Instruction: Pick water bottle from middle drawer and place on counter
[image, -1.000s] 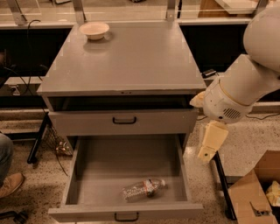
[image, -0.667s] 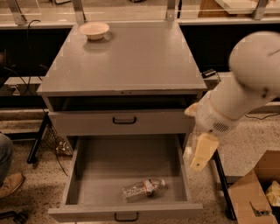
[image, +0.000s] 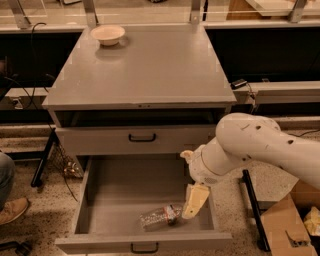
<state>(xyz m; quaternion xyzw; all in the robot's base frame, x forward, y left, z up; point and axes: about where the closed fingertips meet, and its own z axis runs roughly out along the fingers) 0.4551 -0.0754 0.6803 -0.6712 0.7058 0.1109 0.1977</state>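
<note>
Jaws now beside water bottle (image: 160, 217)

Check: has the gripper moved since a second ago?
Yes. The gripper has swung left and down, from outside the middle drawer's right wall to over its floor, just right of the water bottle.

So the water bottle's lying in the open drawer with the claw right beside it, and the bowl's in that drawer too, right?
Not quite. The bowl isn't in the drawer; the camera view shows it on the counter, at the far left corner. The rest holds: the water bottle lies in the open middle drawer, the claw close beside it.
</note>
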